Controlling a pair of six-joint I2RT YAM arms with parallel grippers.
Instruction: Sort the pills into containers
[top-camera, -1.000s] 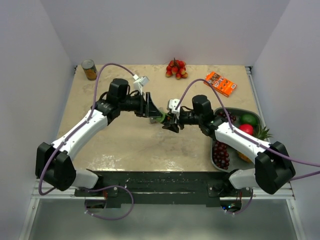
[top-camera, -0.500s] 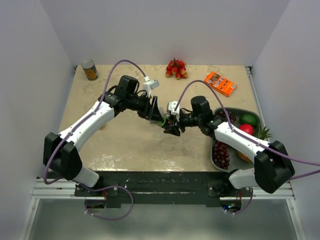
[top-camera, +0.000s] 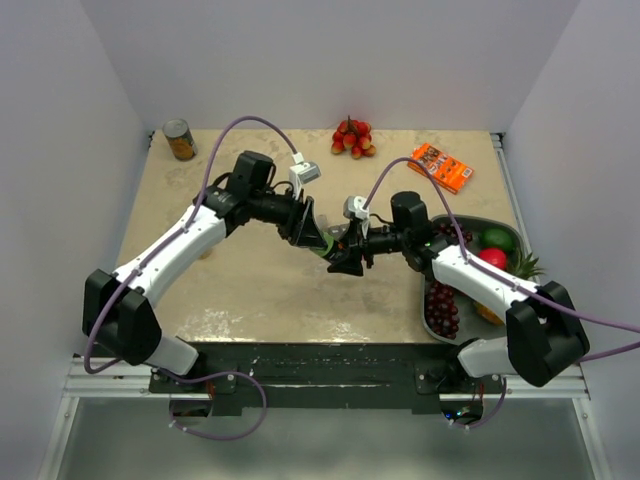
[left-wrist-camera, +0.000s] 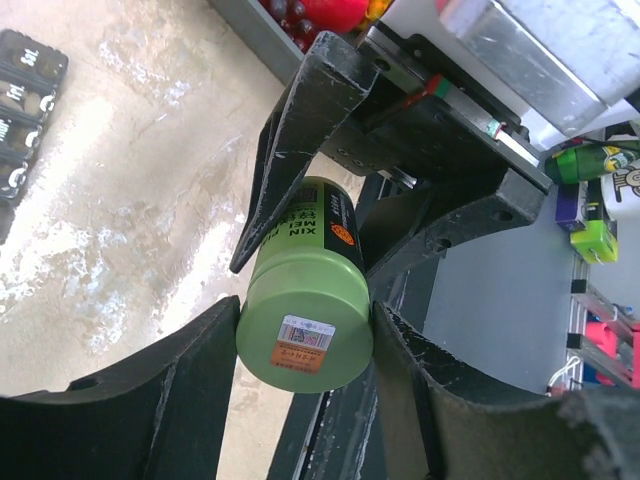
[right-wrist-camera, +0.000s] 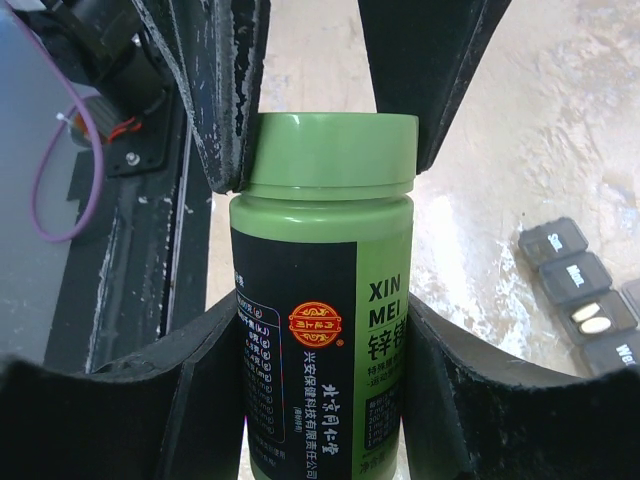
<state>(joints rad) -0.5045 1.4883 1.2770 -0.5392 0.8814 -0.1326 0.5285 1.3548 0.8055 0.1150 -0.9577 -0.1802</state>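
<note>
A small green bottle (top-camera: 335, 247) with a green cap is held in the air between both grippers. My left gripper (left-wrist-camera: 305, 320) is shut on the bottle's cap (right-wrist-camera: 330, 155). My right gripper (right-wrist-camera: 320, 320) is shut on the bottle's labelled body (right-wrist-camera: 330, 240). In the top view the left gripper (top-camera: 318, 238) and the right gripper (top-camera: 347, 256) meet over the table's middle. The dark-grey pill container strip lies on the table; part of it shows in the left wrist view (left-wrist-camera: 25, 110) and the right wrist view (right-wrist-camera: 585, 295). A pale oval shows in one compartment. The strip is partly hidden in the top view.
An orange-labelled tin can (top-camera: 179, 140) stands at the back left. A cluster of red fruit (top-camera: 351, 137) and an orange packet (top-camera: 440, 166) lie at the back. A grey tray (top-camera: 470, 222) with grapes (top-camera: 440, 305) and other fruit sits at the right.
My left arm has shifted slightly toward the front and its fingers have stayed on the bottle's cap. The right gripper with the bottle has shifted slightly toward the front.
</note>
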